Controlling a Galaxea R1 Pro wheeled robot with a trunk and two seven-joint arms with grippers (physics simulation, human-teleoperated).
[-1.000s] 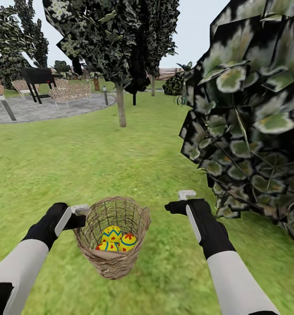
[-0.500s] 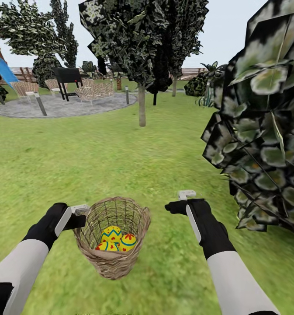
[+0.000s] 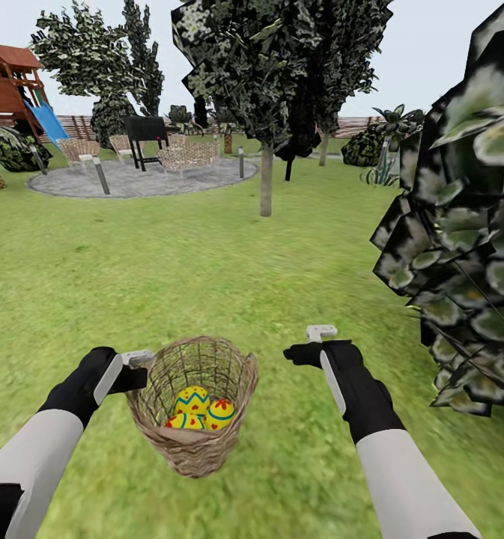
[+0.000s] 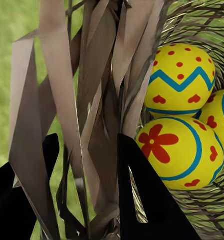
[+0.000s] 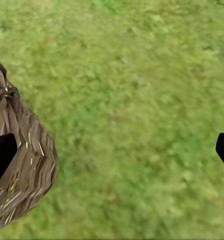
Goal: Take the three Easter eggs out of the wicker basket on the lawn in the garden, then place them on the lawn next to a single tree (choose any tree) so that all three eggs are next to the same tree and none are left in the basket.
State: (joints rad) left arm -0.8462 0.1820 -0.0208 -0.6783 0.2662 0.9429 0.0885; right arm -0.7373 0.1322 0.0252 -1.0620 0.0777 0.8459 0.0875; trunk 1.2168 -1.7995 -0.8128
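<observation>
Garden lawn (image 3: 169,277) underfoot. Left gripper (image 3: 135,359) clamped on wicker basket (image 3: 195,442) wall, basket held off the grass. Three Easter eggs (image 3: 199,410) inside. Right gripper (image 3: 320,332) spread wide, holding nothing. Tree (image 3: 266,180) ahead, well apart.

I see the lawn (image 3: 169,269), flat green grass all around me. A tree (image 3: 266,183) stands on it ahead, and a grey stone patio (image 3: 143,178) lies farther back.

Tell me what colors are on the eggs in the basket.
Bright yellow eggs with blue zigzags, bands and red marks; clearest in the left wrist view.
</observation>
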